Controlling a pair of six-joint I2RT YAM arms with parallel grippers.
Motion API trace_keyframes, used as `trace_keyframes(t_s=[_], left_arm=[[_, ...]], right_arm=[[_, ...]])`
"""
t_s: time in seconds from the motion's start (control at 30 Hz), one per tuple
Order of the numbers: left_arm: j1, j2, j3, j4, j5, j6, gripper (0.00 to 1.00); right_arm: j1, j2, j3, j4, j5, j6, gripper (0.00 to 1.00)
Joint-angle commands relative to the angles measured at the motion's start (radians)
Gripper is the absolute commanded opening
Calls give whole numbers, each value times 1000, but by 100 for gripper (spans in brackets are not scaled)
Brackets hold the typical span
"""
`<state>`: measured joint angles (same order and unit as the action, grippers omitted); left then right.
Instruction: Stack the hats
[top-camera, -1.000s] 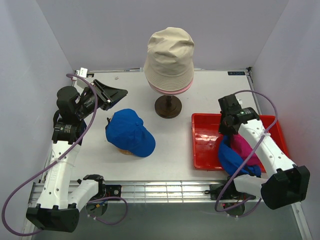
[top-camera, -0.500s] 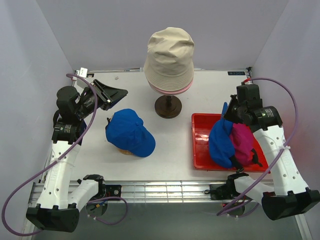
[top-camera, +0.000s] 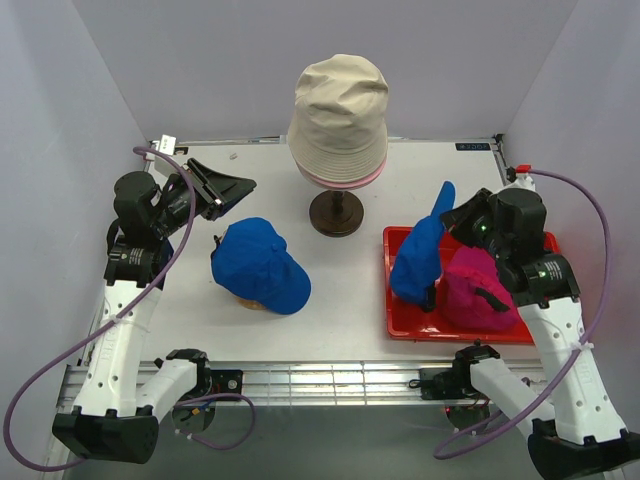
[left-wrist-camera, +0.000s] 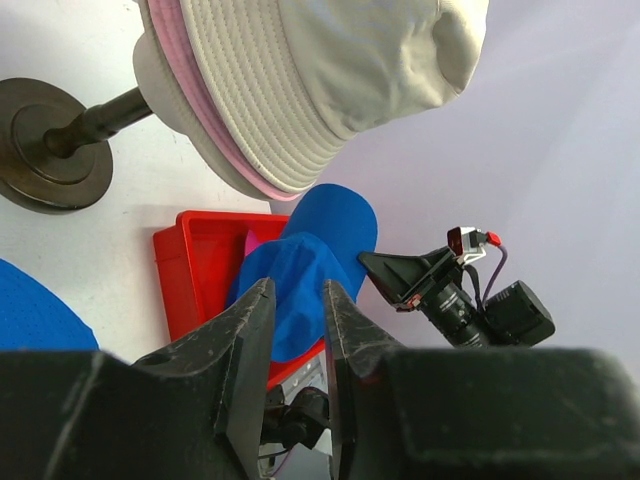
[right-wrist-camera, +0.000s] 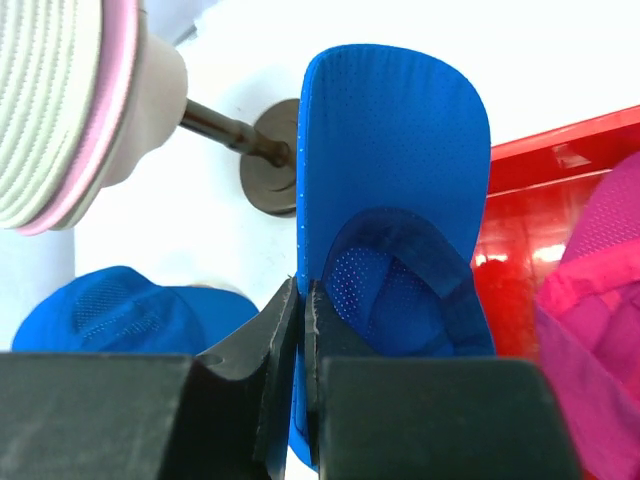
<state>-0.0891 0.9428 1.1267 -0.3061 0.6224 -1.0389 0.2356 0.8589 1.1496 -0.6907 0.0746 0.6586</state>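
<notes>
A beige bucket hat (top-camera: 338, 105) sits over a light pink bucket hat (top-camera: 345, 180) on the mannequin head at the back centre. One bright blue cap (top-camera: 258, 265) rests on a rounded block left of centre. My right gripper (top-camera: 452, 215) (right-wrist-camera: 301, 290) is shut on the edge of a second bright blue cap (top-camera: 420, 258) (right-wrist-camera: 400, 200), which hangs above the left part of the red tray (top-camera: 400, 325). A magenta cap (top-camera: 480, 290) lies in that tray. At the back left, my left gripper (top-camera: 235, 190) (left-wrist-camera: 298, 292) is open with nothing between its fingers.
The mannequin head stands on a dark stand with a round base (top-camera: 336, 213) between the two arms. Grey walls close in the table on the left, back and right. A metal rail (top-camera: 320, 380) runs along the near edge.
My right gripper has lifted the blue cap out of the tray and swung it up and leftwards. The magenta cap stayed in the tray. The left arm has not moved.
</notes>
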Motion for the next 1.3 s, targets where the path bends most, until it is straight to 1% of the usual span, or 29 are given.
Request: trace_keyframes(t_s=[0.0, 0.07, 0.1, 0.13, 0.2, 0.23, 0.4, 0.5, 0.6, 0.63, 0.77, 0.8, 0.9, 1.0, 1.07, 1.13, 1.17, 1.2, 1.27], left_arm=[[-4, -15, -1, 12, 16, 14, 37], [-4, -19, -15, 16, 16, 14, 37], [-4, -19, -18, 22, 14, 11, 38], [-4, -19, -21, 27, 14, 11, 38], [-4, -18, -28, 35, 16, 5, 38], [-4, -15, -28, 36, 19, 4, 38], [-4, -9, -28, 38, 14, 10, 38], [-4, -6, -34, 41, 13, 13, 38], [-4, 1, -41, 47, 16, 16, 38], [-4, -1, -44, 51, 14, 17, 38], [-4, -6, -76, 74, 19, 14, 40], [-4, -6, -82, 82, 25, 13, 40], [-4, -7, -97, 85, 28, 16, 40], [-4, -15, -108, 88, 26, 20, 40], [-4, -15, -117, 93, 26, 17, 41], [-4, -16, -125, 104, 26, 14, 40], [-4, -15, -131, 107, 30, 11, 40], [-4, -15, -134, 111, 30, 11, 41], [-4, -15, -139, 114, 31, 10, 41]], right_arm=[[-4, -84, -65, 155, -6, 42, 8], [-4, -156, -106, 178, 5, 62, 8], [-4, -187, -176, 209, 7, 79, 8], [-4, -248, -207, 248, 19, 90, 8], [-4, -290, -266, 284, 62, 101, 8], [-4, -306, -268, 284, 80, 101, 8], [-4, -314, -257, 322, 213, 88, 8], [-4, -294, -246, 364, 270, 69, 8], [-4, -291, -266, 428, 289, 50, 8], [-4, -302, -286, 444, 290, 49, 8], [-4, -350, -454, 534, 254, 55, 8], [-4, -359, -531, 549, 228, 74, 8], [-4, -403, -649, 571, 212, 116, 8], [-4, -432, -709, 566, 176, 133, 8], [-4, -432, -718, 524, 162, 141, 8], [-4, -420, -722, 494, 145, 147, 12], [-4, -416, -719, 461, 140, 145, 15], [-4, -409, -711, 439, 140, 144, 21], [-4, -383, -671, 396, 145, 131, 27]])
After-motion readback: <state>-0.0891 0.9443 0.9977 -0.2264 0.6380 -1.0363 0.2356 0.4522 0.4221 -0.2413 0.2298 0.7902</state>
